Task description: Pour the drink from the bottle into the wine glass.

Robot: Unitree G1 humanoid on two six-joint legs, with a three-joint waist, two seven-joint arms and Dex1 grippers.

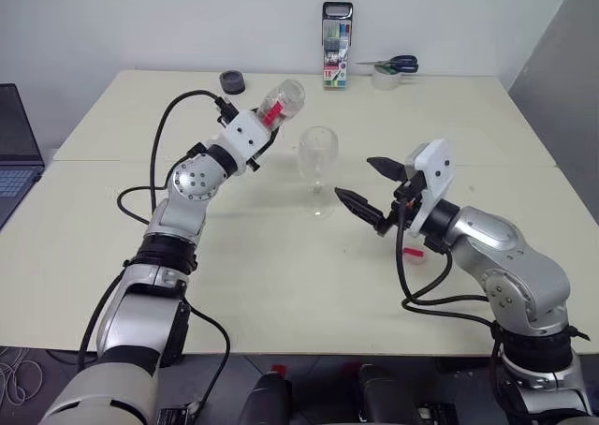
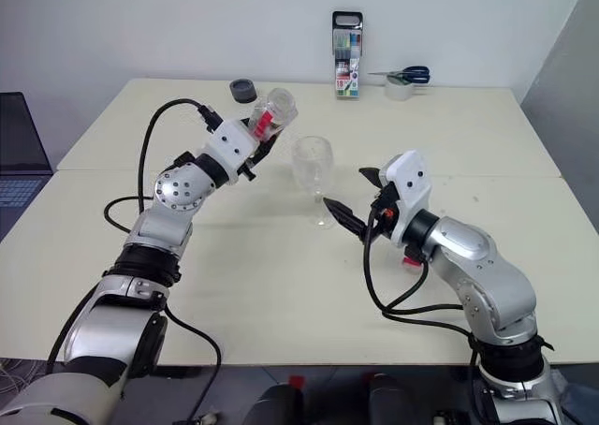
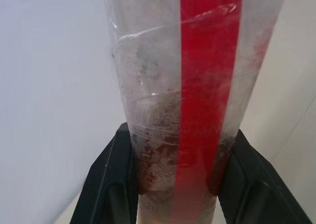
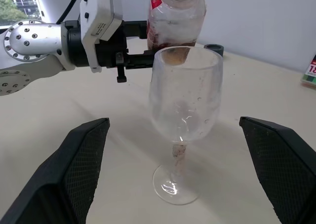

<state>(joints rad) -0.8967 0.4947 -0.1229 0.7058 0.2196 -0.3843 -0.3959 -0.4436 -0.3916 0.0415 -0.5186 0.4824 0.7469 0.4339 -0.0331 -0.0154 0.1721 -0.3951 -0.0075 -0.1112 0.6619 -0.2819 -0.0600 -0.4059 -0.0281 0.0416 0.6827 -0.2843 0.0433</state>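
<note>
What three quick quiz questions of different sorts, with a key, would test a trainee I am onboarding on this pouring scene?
1. True or false: the left gripper is shut on the bottle.
2. Which describes the right gripper? A) shut on the glass stem B) open, near the wine glass without touching it C) holding the scissors
3. Fill in: the wine glass stands ____ on the table.

Key: 1 true; 2 B; 3 upright.

We take this for an office or lab: pale tables (image 1: 281, 285) pushed together against a bare white wall, a laptop (image 1: 14, 139), a marker case (image 1: 337, 46), scissors (image 1: 393, 65) on a tape roll (image 1: 386, 79).
</note>
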